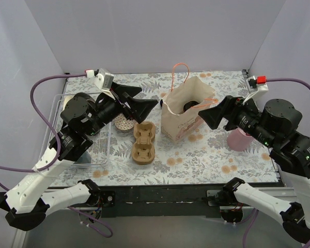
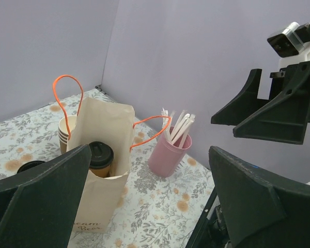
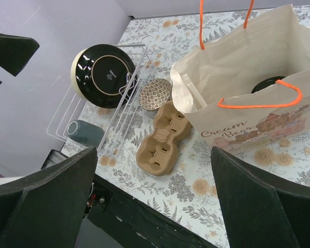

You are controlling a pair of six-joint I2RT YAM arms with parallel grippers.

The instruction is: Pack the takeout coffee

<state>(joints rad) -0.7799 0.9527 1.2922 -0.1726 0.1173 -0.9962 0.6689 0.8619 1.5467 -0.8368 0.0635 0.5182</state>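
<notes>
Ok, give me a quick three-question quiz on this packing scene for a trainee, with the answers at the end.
1. True or false: the takeout coffee stands inside the paper bag.
2. In the top view, what lies on the table just left of the bag? A. a kettle B. the pulp cup carrier C. a stack of napkins
3. Fill the gap: the left gripper and the right gripper both have their jaws ____.
Key: 1 true; 2 B; 3 open.
</notes>
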